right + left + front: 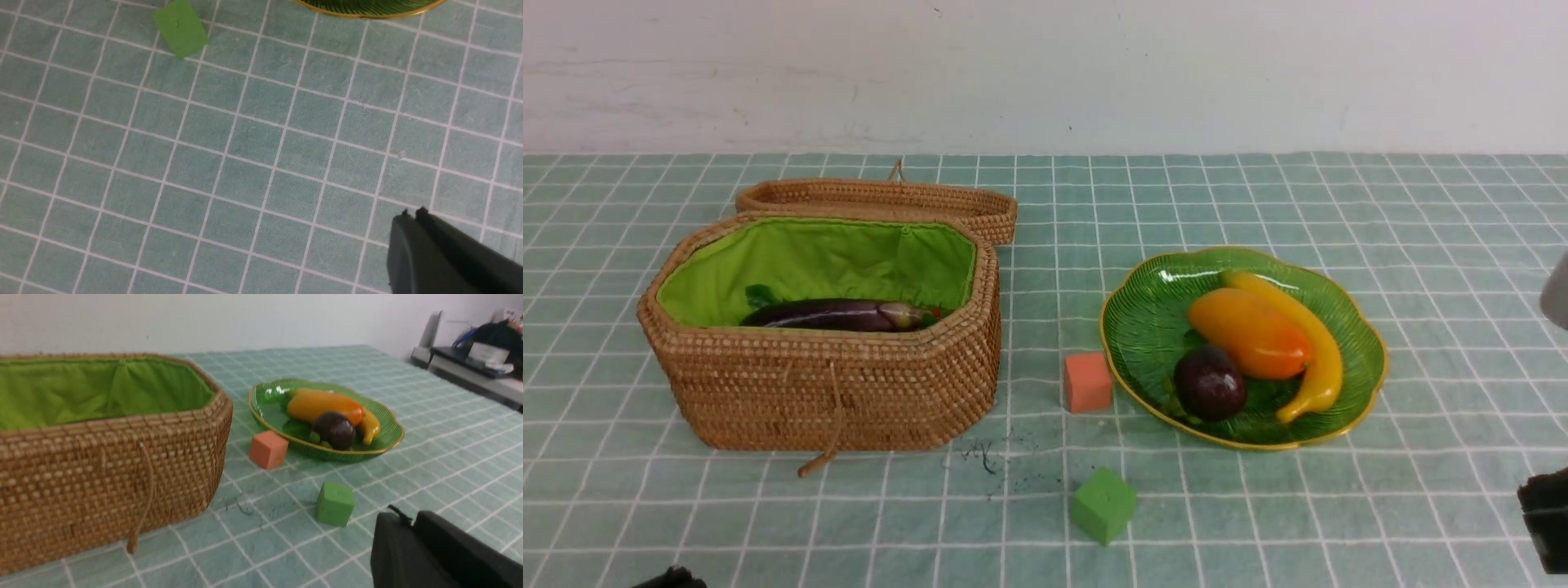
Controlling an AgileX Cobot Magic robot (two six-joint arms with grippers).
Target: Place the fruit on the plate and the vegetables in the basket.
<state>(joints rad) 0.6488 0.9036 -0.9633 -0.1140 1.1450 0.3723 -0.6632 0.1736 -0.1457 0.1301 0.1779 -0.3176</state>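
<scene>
The green glass plate (1143,327) holds the orange-yellow mango (1248,333), the yellow banana (1319,351) and the dark purple mangosteen (1209,382). The wicker basket (849,384) stands open at the left, and the long purple eggplant (837,314) lies in its green lining beside a bit of green leaf and a speck of red. In the left wrist view the same plate (265,404) and basket (102,465) show. My left gripper (408,516) is shut and empty near the front of the table. My right gripper (412,214) is shut and empty over bare cloth, with the plate rim (367,12) far from it.
A salmon cube (1087,381) sits just left of the plate and a green cube (1103,504) nearer the front. The basket lid (882,200) lies open behind the basket. A dark smudge (984,457) marks the checked cloth. Desk clutter (486,351) stands beyond the table's right side.
</scene>
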